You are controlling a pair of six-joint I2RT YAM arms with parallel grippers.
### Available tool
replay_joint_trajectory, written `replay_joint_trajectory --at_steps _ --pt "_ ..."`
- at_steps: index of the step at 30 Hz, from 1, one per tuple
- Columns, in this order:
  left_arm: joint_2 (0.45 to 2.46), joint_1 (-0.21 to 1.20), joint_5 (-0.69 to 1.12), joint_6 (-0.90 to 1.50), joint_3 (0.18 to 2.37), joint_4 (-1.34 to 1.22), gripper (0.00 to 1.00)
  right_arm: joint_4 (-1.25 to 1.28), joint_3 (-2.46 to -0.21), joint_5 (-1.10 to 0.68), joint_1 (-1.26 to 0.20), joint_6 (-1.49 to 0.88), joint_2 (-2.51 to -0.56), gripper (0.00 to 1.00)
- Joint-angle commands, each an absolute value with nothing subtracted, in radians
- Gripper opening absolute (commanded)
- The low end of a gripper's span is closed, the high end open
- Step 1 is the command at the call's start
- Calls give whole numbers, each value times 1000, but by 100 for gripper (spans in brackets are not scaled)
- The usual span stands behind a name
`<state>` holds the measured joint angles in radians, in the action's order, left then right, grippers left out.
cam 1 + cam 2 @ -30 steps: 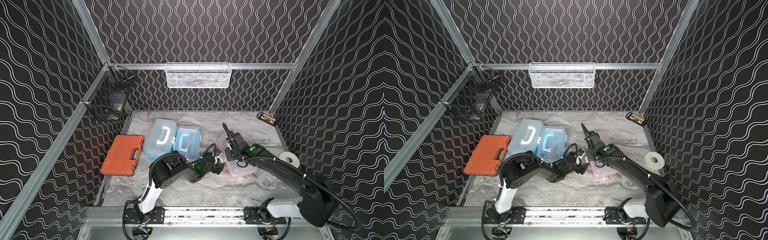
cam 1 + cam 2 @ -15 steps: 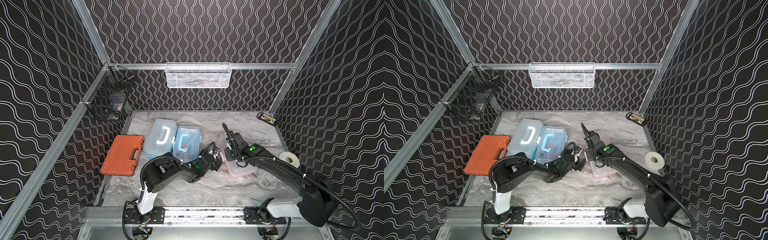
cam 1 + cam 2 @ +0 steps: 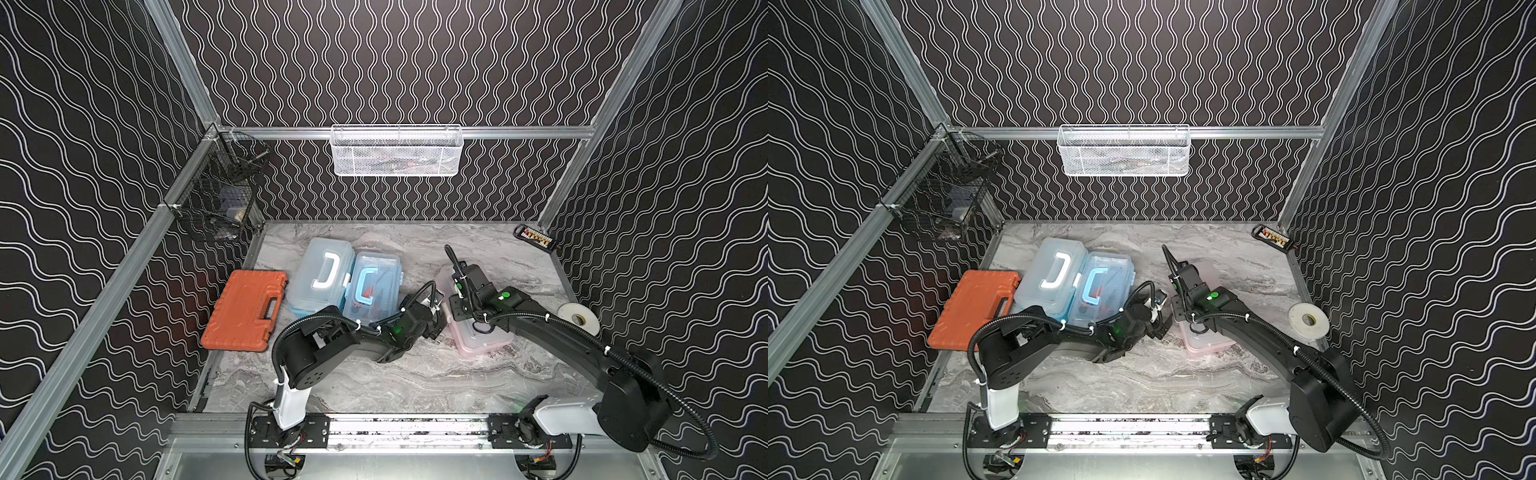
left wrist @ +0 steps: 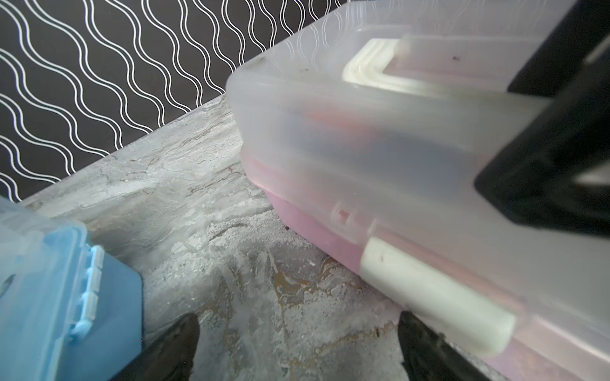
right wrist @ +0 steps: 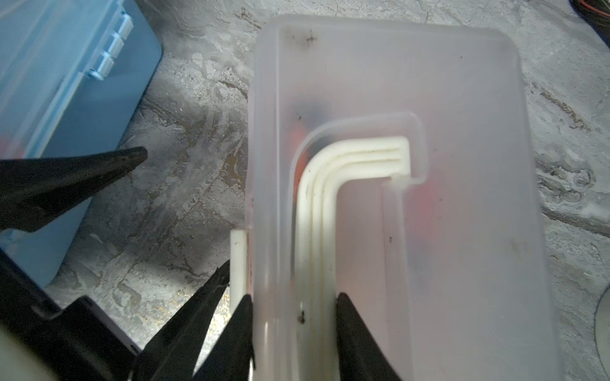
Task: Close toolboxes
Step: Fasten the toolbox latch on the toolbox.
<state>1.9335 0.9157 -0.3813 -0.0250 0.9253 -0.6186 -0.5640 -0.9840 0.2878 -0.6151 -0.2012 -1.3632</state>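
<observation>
Three toolboxes are set on the marbled worktop [image 3: 415, 374]. Two with blue bases are placed side by side and touching, left of centre: the white-handled toolbox [image 3: 322, 270] and the blue-handled toolbox [image 3: 376, 282], both with their clear lids lowered. The pink toolbox [image 3: 486, 340] is found right of centre, apart from the blue pair, and both arms are gathered at it. Its translucent lid [image 5: 462, 165] is seen lying down on the pink base [image 4: 307, 231], with the white handle [image 5: 317, 198] folded flat into its recess. A white latch [image 4: 429, 290] is carried on the long side facing the blue pair; whether it is snapped home cannot be told.

The left pincer [image 4: 297, 320] is held wide open, low over the worktop between the blue-handled toolbox and the pink toolbox, with nothing gripped; one finger [image 4: 425, 343] is placed just beside the latch. The right pincer [image 5: 293, 297] is set on the lid from above, its jaws narrowly parted across the lid's latch-side edge and the long bar of the handle; whether anything is pinched or the lid is merely pressed cannot be told.

An orange case [image 3: 245, 311] is laid just beside the white-handled toolbox, and a tape roll [image 3: 577, 318] is left near the worktop's right edge.
</observation>
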Motion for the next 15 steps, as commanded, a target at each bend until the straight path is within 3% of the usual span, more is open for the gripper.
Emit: replay_joint_trajectory --at_steps 1,7,15 --pt "1916 920 -313 -45 978 -604 98 -617 -969 184 -618 -213 -1370 36" --pt "1920 935 -301 -97 1038 -487 97 -595 -954 149 -618 -221 -1369 36" --pt "1959 945 -319 -78 1012 -564 98 -565 -947 77 -618 -251 -1373 41"
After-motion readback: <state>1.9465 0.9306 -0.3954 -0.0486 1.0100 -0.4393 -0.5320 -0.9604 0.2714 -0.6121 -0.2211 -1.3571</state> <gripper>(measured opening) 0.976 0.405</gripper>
